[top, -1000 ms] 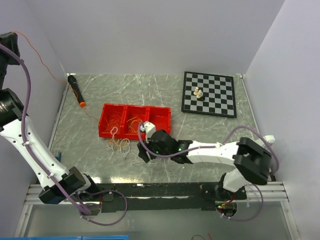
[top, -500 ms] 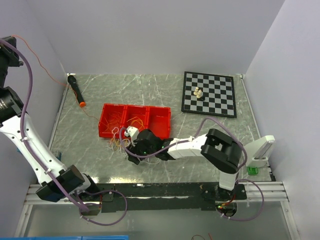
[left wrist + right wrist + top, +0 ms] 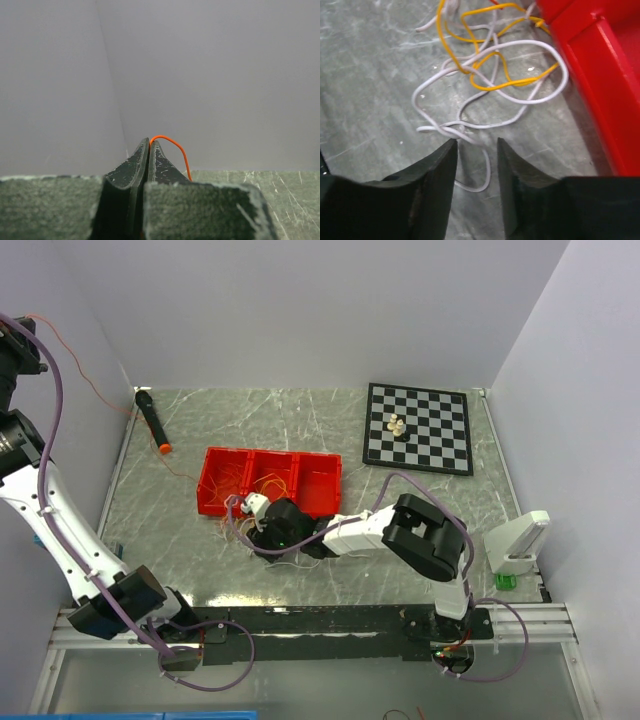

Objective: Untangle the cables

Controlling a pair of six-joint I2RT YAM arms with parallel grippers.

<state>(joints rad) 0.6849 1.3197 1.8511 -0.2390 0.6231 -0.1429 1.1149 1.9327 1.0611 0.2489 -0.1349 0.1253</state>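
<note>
The right arm (image 3: pixel 350 532) swung left, jaws narrowing over the cables (image 3: pixel 470 70).

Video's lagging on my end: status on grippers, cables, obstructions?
Left gripper shut on thin orange wire, raised high. Right gripper open, straddling a strand of the white-and-yellow wire tangle. Red plastic bin close beside tangle.

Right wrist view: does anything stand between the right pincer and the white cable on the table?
Nothing visible does. The right pincer is open just over the white cable, one strand lying between its fingertips. The yellow cable crosses it farther out; the red bin stands off to the side.
</note>
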